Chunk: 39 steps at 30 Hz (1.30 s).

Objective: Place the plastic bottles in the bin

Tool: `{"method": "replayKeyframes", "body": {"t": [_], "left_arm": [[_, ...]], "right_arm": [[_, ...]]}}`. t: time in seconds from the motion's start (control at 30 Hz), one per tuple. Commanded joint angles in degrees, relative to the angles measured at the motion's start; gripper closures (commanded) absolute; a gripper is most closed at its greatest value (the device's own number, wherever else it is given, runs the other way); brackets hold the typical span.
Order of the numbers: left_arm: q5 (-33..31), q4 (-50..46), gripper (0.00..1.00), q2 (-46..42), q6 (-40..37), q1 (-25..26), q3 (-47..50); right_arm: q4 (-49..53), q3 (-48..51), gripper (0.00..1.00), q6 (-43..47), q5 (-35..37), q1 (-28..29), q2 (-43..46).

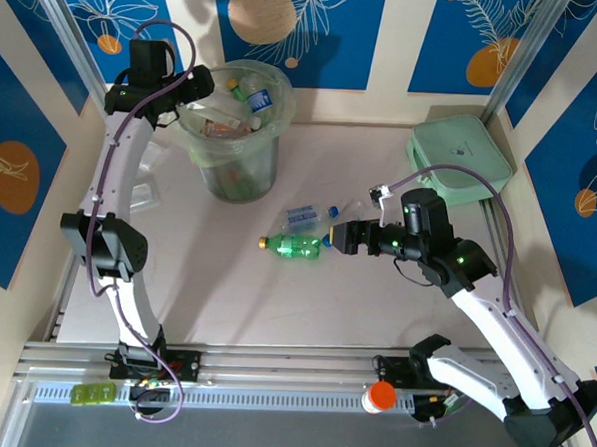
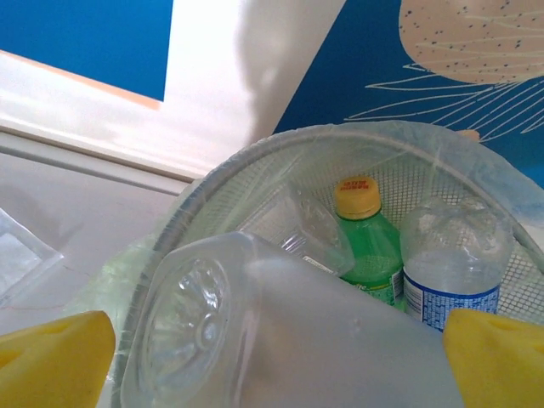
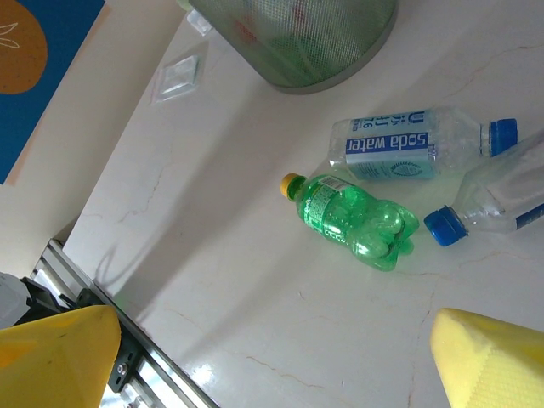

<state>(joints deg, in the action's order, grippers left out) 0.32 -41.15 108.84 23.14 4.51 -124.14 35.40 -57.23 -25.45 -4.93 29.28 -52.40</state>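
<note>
Three plastic bottles [image 1: 295,246] lie on the table [image 1: 224,310] to the right of the bin [image 1: 236,170], a little in front of its base. Nearest the bin is the soda water bottle [image 3: 408,144]. The green yellow-capped bottle [image 3: 357,223] is just beside it, and the clear blue-capped bottle [image 3: 501,191] lies farthest from the bin.

My right gripper [image 1: 338,236] hovers on their far side from the bin, fingers [image 3: 59,353] spread wide and gripping nothing.

My left gripper [image 1: 199,84] sits over the bin's left rim, fingers [image 2: 51,361] also spread wide. A clear ribbed-base bottle [image 2: 255,331] lies between them above the bin's mouth. I cannot tell whether the pads touch it.

Inside the bin I see a binned green bottle [image 2: 367,251] and a labelled clear bottle [image 2: 450,272].
</note>
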Motion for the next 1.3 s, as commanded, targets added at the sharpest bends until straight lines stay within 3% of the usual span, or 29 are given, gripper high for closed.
{"method": "replayKeyframes", "body": {"t": [0.0, 0.33, 0.7, 0.87, 1.0, 1.17, 1.27], "left_arm": [[-0.54, 2.06, 0.1, -3.04, -4.06, 0.22, -1.46], [5.55, 1.06, 0.45, 2.9, -0.94, 0.23, -1.45], [11.26, 4.36, 0.47, 4.69, 2.26, 0.19, 1.48], [7.77, 3.19, 0.32, 2.92, 0.35, 0.32, 1.12], [2.9, 2.92, 0.28, -0.87, -2.99, 1.79, 1.23], [-4.72, 2.03, 0.3, -3.49, -8.49, 6.26, 0.22], [-7.08, 1.63, 0.41, -3.08, -10.65, 8.76, -0.14]], "right_arm": [[-0.15, 0.97, 0.06, 0.48, -1.12, -0.27, 0.19], [0.63, 0.74, 0.06, 0.65, -0.7, -0.27, 0.54], [0.8, 0.41, 0.06, 0.58, -0.71, -0.32, 0.27], [1.55, -0.45, 0.06, 0.84, -0.39, -0.27, 0.22], [1.96, -1.3, 0.06, 1.46, 0.6, -0.36, 0.13], [1.3, -1.83, 0.06, 1.13, 1.42, -0.36, -1.01], [0.49, -1.68, 0.06, 0.48, 1.42, -0.36, -1.43]]}}
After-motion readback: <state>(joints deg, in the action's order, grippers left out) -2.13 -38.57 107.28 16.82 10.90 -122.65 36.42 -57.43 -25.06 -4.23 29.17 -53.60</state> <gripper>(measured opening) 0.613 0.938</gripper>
